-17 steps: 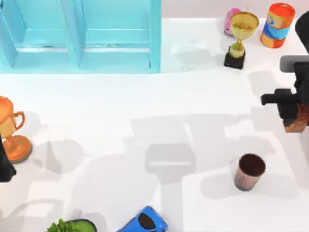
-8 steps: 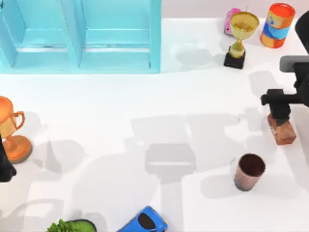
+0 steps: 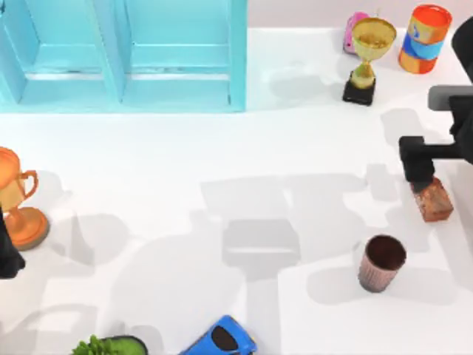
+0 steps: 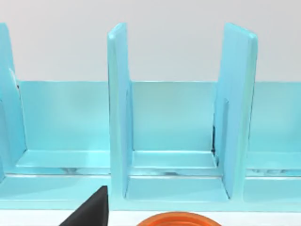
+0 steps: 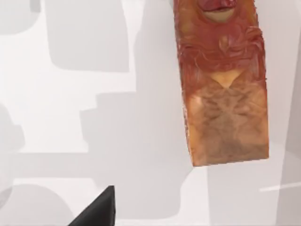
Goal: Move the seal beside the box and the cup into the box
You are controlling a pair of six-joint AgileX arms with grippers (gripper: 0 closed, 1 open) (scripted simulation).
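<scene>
Hovering the right gripper (image 3: 418, 164) at the right side of the white table (image 3: 185, 148), directly over the upper end of the seal (image 3: 434, 201). Gripping nothing with it: in the right wrist view, showing one dark fingertip (image 5: 96, 209) spread well clear of the seal (image 5: 221, 80), with bare table between them. Leaving the mottled red-brown seal lying flat on the table, well apart from the turquoise compartmented box (image 3: 236, 66) at the upper left. Leaving the ribbed pinkish-brown cup (image 3: 382, 262) standing upright near the seal, on the side toward the table's near edge, not touching it and also far from the box. Parking the left gripper (image 3: 7, 255) at the left edge, just beside the orange trophy (image 3: 18, 200). Seeing the gold trophy (image 3: 367, 59) and the orange-and-blue can (image 3: 424, 38) standing at the far right corner, and a blue toy car (image 3: 222, 339) at the near edge.
</scene>
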